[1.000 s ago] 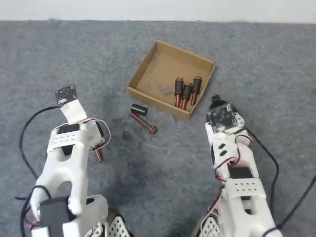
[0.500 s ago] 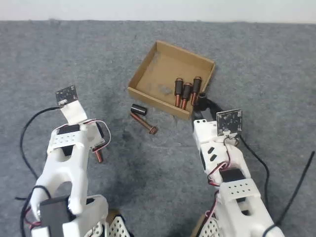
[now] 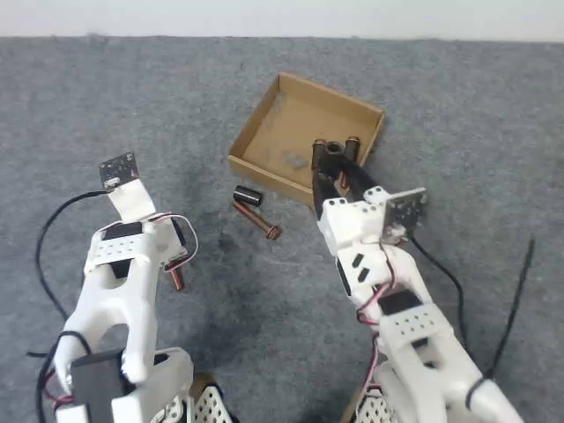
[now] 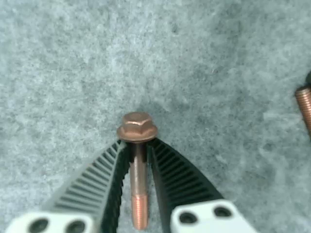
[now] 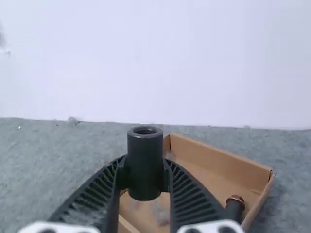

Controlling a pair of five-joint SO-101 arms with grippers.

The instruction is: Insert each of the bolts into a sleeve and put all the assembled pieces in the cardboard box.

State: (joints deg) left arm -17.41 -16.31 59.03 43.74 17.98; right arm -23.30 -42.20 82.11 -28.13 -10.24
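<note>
Now a bolt (image 4: 138, 170) is clamped in the left fingers (image 4: 107, 170); a black sleeve (image 5: 145, 145) is pinched by the right fingers (image 5: 102, 189) at the cardboard box (image 3: 264, 174), upper centre.

Even, diffuse lighting with short, soft shadows. The grey carpet (image 3: 458, 106) is bright across the high view and darkens gently toward its near edge. Inside the cardboard box (image 3: 286, 123) the walls lay faint shade on the floor. The bolt (image 4: 137, 131) carries a mild highlight on its copper head. The dark sleeve (image 5: 145, 160) shows a dull sheen before a bright, evenly lit wall (image 5: 194, 58).
</note>
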